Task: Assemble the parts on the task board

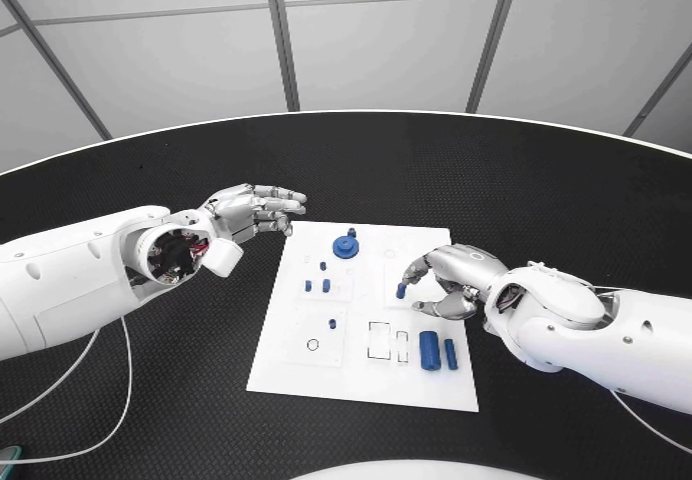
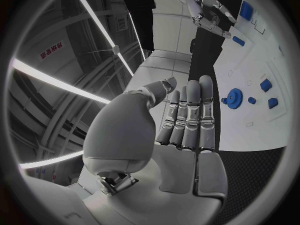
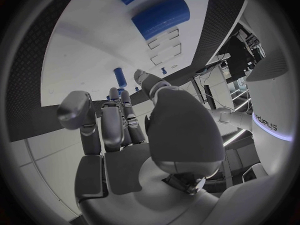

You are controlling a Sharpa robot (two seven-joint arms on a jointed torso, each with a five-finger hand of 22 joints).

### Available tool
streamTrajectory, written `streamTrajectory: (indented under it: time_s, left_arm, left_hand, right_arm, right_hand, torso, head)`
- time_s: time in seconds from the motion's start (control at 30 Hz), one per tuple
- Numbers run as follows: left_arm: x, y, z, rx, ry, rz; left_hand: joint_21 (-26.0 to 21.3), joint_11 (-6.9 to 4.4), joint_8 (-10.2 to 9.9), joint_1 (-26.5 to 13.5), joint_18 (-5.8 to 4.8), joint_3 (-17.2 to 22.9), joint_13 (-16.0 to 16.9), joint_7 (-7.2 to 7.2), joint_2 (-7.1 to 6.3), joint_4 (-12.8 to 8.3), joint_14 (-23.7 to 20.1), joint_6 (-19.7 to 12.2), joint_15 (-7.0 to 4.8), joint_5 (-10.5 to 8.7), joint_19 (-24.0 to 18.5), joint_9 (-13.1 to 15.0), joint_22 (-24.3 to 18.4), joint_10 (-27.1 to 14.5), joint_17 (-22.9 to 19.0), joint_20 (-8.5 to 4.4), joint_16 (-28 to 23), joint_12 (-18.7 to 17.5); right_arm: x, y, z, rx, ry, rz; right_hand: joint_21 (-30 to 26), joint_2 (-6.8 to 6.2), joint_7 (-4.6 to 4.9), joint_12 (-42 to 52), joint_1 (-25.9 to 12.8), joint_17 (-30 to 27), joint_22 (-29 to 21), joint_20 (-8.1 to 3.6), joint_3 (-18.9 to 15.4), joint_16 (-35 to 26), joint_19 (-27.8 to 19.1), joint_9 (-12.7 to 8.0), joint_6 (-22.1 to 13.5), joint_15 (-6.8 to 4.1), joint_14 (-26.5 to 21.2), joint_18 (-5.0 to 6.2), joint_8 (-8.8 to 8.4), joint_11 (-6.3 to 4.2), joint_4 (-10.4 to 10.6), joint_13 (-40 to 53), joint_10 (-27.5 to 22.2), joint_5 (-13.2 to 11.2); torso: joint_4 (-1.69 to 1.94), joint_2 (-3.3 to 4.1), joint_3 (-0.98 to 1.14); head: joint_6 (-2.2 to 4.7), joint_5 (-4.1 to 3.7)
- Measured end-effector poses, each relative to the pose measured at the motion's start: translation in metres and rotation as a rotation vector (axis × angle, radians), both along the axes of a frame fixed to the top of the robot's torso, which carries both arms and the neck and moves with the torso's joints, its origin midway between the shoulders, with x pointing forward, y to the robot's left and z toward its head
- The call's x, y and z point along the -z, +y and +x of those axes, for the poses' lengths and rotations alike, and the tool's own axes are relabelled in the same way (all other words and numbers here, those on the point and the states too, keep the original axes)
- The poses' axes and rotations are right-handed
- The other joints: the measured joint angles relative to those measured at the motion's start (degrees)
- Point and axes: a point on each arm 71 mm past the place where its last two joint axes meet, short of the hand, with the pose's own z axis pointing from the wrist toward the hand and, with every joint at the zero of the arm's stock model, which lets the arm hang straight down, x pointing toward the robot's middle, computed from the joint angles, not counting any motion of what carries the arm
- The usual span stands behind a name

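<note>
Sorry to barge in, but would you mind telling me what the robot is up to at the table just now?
It is assembling small blue parts on the white task board. The right hand is over the board's right side with its fingertips at a small blue peg; whether it actually holds it, I cannot tell. The left hand hovers empty beside the board's far left corner. A blue gear sits near the far edge, and two blue cylinders lie nearer the robot.
</note>
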Motion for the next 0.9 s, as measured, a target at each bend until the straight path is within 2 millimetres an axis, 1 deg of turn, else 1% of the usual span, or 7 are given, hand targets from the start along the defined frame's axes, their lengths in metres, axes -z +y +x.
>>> streamTrajectory:
  time_s: [0.2, 0.27, 0.33, 0.5, 0.73, 0.83, 0.9]
  left_arm:
    - [0.000, 0.001, 0.000, -0.001, 0.000, 0.000]
    - [0.000, 0.001, 0.000, -0.002, 0.000, 0.000]
    - [0.000, 0.001, 0.000, -0.003, 0.000, 0.001]
    - [0.000, 0.001, -0.001, -0.002, 0.000, 0.001]
    - [0.000, 0.000, -0.001, -0.001, 0.001, 0.001]
    - [0.000, 0.001, -0.001, -0.001, 0.001, 0.001]
    - [0.000, 0.001, -0.001, -0.002, 0.001, 0.001]
  left_hand:
    - [0.00, 0.00, 0.00, 0.00, 0.00, 0.00, 0.00, 0.00, 0.00, 0.00, 0.00, 0.00, 0.00, 0.00, 0.00, 0.00, 0.00, 0.00, 0.00, 0.00, 0.00, 0.00]
    - [0.00, 0.00, 0.00, 0.00, 0.00, 0.00, 0.00, 0.00, 0.00, 0.00, 0.00, 0.00, 0.00, 0.00, 0.00, 0.00, 0.00, 0.00, 0.00, 0.00, 0.00, 0.00]
    - [0.00, 0.00, 0.00, 0.00, 0.00, 0.00, 0.00, 0.00, 0.00, 0.00, 0.00, 0.00, 0.00, 0.00, 0.00, 0.00, 0.00, 0.00, 0.00, 0.00, 0.00, 0.00]
    - [0.00, 0.00, 0.00, 0.00, 0.00, 0.00, 0.00, 0.00, 0.00, 0.00, 0.00, 0.00, 0.00, 0.00, 0.00, 0.00, 0.01, 0.00, 0.01, 0.00, 0.00, 0.00]
    - [0.00, 0.00, 0.00, 0.00, 0.00, 0.00, 0.01, 0.00, 0.00, 0.00, 0.00, 0.00, 0.00, 0.00, 0.00, 0.00, -0.07, 0.00, -0.08, 0.00, 0.00, 0.00]
    - [0.00, 0.00, 0.00, 0.00, 0.00, 0.00, 0.01, 0.00, 0.00, 0.00, 0.00, 0.00, 0.00, 0.00, 0.00, 0.00, -0.07, 0.00, -0.08, 0.00, 0.00, 0.00]
    - [0.00, 0.00, 0.00, 0.00, 0.00, 0.00, 0.01, 0.00, 0.00, 0.00, 0.00, 0.00, 0.00, 0.00, 0.00, 0.00, -0.06, 0.00, -0.08, 0.00, 0.00, 0.00]
  right_arm:
    - [-0.002, 0.003, 0.001, -0.014, -0.037, 0.017]
    - [-0.003, 0.003, 0.001, -0.016, -0.041, 0.019]
    - [-0.002, 0.004, 0.002, -0.017, -0.043, 0.018]
    - [0.000, 0.007, 0.005, -0.014, -0.038, 0.010]
    - [0.007, 0.013, 0.013, -0.010, 0.001, -0.036]
    - [0.010, 0.015, 0.015, -0.012, 0.012, -0.049]
    - [0.010, 0.016, 0.016, -0.013, 0.015, -0.053]
  right_hand:
    - [-0.13, 0.51, -0.01, 0.82, 1.41, 0.19, 0.41, 0.00, -0.23, 0.00, 0.00, -0.17, 0.02, 0.00, 0.00, 0.00, -0.12, 0.07, 0.22, -0.09, -0.22, 0.00]
    - [0.17, 0.50, -0.31, 1.11, 1.40, 0.39, 0.67, 0.00, -0.23, 0.00, 0.00, -0.17, 0.32, 0.00, 0.00, 0.00, -0.12, -0.02, 0.22, -0.09, -0.13, 0.00]
    - [0.17, 0.51, -0.31, 1.14, 1.41, 0.41, 0.70, 0.00, -0.21, 0.00, 0.00, -0.22, 0.32, 0.00, 0.00, 0.00, -0.12, -0.16, 0.23, -0.09, 0.00, 0.00]
    - [0.17, 0.74, -0.31, 1.37, 1.64, 0.41, 0.71, 0.00, -0.04, 0.00, 0.00, -0.27, 0.32, 0.00, 0.00, 0.00, -0.12, -0.05, 0.41, -0.14, 0.15, 0.00]
    - [1.08, 0.84, -0.28, 2.78, 1.74, 0.72, 1.71, -0.34, 1.51, 0.00, 0.34, -0.50, 0.34, 0.01, -0.01, 0.00, -0.35, -0.44, 1.25, -0.14, 1.99, 0.00]
    - [1.18, 0.80, 0.22, 3.11, 2.15, 0.96, 1.97, -0.54, 2.45, 0.00, 0.54, -0.63, 0.86, 0.01, -0.01, 0.00, -0.40, -0.58, 1.41, -0.14, 2.51, 0.00]
    - [1.18, 0.80, 0.24, 3.11, 2.15, 1.00, 1.98, -0.54, 3.05, 0.00, 0.54, -0.63, 0.88, 0.01, -0.01, 0.00, -0.40, -0.79, 1.40, -0.22, 2.71, 0.00]
  torso:
    - [0.05, 0.08, -0.11]
    - [0.04, 0.08, -0.14]
    - [0.04, 0.08, -0.17]
    - [0.02, 0.09, -0.18]
    - [0.04, 0.10, -0.18]
    - [0.05, 0.14, -0.17]
    - [0.04, 0.14, -0.14]
  head:
    - [0.12, -0.15]
    - [0.08, -0.15]
    - [0.01, -0.15]
    - [-0.14, -0.01]
    - [-0.26, 0.04]
    - [-0.34, 0.11]
    - [-0.40, 0.21]
